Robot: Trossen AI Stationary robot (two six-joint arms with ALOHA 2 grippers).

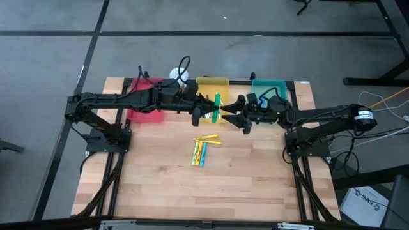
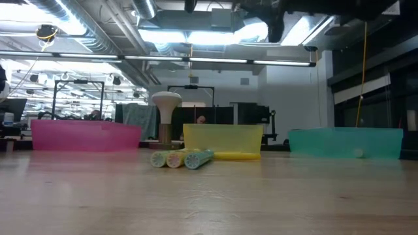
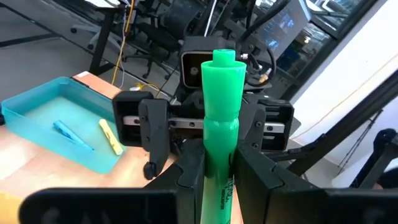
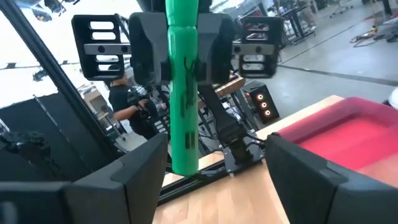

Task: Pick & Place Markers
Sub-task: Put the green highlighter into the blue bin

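Observation:
A green marker (image 1: 217, 106) hangs above the table in front of the yellow tray (image 1: 213, 83), with my left gripper (image 1: 208, 108) shut on it. My right gripper (image 1: 231, 115) faces it from the table's right. It is open, with a finger on each side of the marker's lower end (image 4: 184, 158), and touches nothing. Several more markers (image 1: 200, 152) lie flat on the table's middle and show end-on in the low view (image 2: 181, 158). The teal tray (image 3: 37, 118) holds a blue marker (image 3: 69, 133) and a yellow marker (image 3: 111, 137). My left gripper pinches the green marker's barrel (image 3: 219, 163) between its two fingers (image 3: 189, 171), below the cap. The fingers reach in about level from the table's left and lie across the marker. The marker is lifted clear of the table, cap end up and somewhat tilted.
The red tray (image 1: 146, 105), the yellow tray and the teal tray (image 1: 268, 86) stand in a row along the far edge. A white-topped hourglass-like object (image 1: 177, 75) stands behind them. The wooden tabletop (image 1: 204, 191) spreads toward the near edge.

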